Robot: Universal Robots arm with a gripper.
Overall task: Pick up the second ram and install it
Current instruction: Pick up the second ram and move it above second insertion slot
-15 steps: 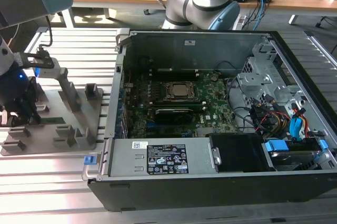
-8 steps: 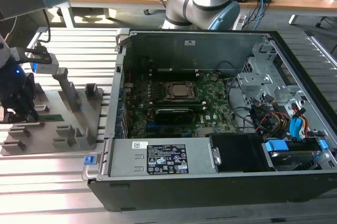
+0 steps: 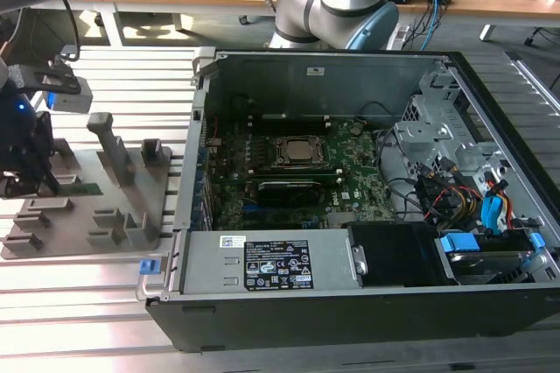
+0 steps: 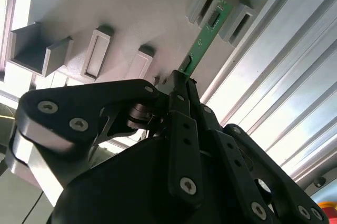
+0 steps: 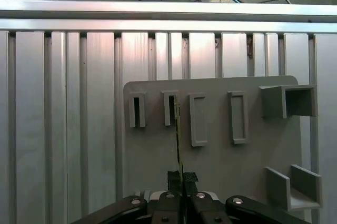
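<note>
In the first wrist view we see our claw (image 5: 182,177) clenched on the near end of the second ram (image 5: 178,140), which runs edge-up straight ahead of it, its far end in the air above the posts (image 5: 197,119) of the grey tray (image 5: 226,155).

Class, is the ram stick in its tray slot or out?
Out: the stick is in the air above the posts of the tray; jaws pinch its near end.

1. The near end of the second ram (image 4: 204,48) is covered by the hand (image 4: 180,84) in the second wrist view.
2. In the exterior view, the hand is cropped at the picture's edge.
</note>
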